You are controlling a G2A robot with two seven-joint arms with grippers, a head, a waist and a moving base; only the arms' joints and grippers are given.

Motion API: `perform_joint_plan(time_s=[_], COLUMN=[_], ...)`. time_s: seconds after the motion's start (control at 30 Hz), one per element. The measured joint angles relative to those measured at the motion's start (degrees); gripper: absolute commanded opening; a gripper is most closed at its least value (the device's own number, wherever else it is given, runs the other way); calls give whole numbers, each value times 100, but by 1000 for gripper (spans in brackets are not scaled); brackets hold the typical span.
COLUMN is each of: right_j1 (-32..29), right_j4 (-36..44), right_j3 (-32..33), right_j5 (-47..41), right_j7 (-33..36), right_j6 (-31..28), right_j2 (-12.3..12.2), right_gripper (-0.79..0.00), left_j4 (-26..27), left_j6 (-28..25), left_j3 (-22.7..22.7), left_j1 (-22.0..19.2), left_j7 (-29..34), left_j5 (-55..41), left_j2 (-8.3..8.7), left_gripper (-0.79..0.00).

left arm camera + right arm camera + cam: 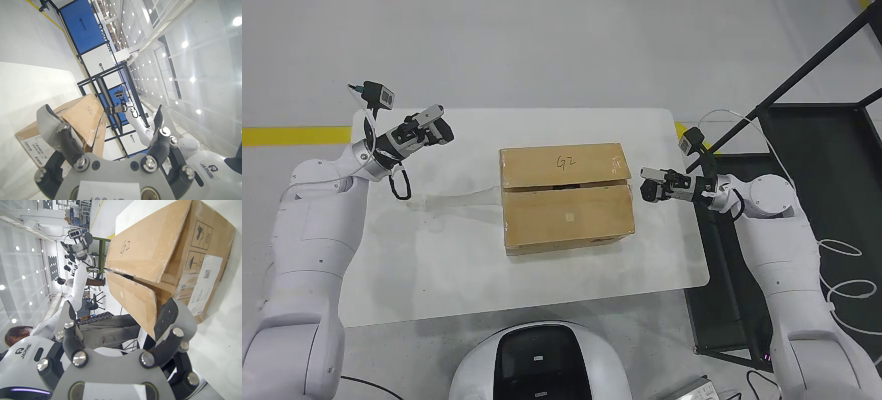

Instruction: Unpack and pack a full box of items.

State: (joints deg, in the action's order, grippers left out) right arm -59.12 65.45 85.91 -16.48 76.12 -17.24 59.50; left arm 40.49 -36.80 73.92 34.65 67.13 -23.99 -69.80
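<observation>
A brown cardboard box (564,200) sits mid-table on the white table (442,270). Its two top flaps are folded down, with a thin seam between them and one edge slightly lifted. "G2" is handwritten on the far flap (143,245). My left gripper (447,128) is left of the box and well apart from it, open and holding nothing, with the box (81,115) beyond its fingers (47,117). My right gripper (644,186) is just off the box's right end near the seam, open. In the right wrist view one finger (167,315) lies close to the box's corner.
A black metal rack (812,140) stands right of the table, close to my right arm. A pale strip of clear film (467,197) lies on the table left of the box. A yellow line (292,133) marks the floor behind.
</observation>
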Motion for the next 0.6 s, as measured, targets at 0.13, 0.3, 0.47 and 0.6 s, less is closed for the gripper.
perform_joint_plan(time_s=[0.13, 0.3, 0.47, 0.6], right_j1=[-57, -42, 131, 201], right_j4=[99, 139, -37, -110], right_j3=[-46, -217, -520, -718], right_j5=[88, 190, 252, 322], right_j7=[-119, -254, -60, -26], right_j6=[-26, -86, -183, -368], right_j2=[1, 5, 27, 45], right_gripper=[0, 0, 0, 0], left_j4=[0, 0, 0, 0], left_j6=[0, 0, 0, 0], left_j3=[0, 0, 0, 0], left_j1=[0, 0, 0, 0], left_j7=[0, 0, 0, 0], left_j5=[0, 0, 0, 0], left_j2=[0, 0, 0, 0], left_gripper=[0, 0, 0, 0])
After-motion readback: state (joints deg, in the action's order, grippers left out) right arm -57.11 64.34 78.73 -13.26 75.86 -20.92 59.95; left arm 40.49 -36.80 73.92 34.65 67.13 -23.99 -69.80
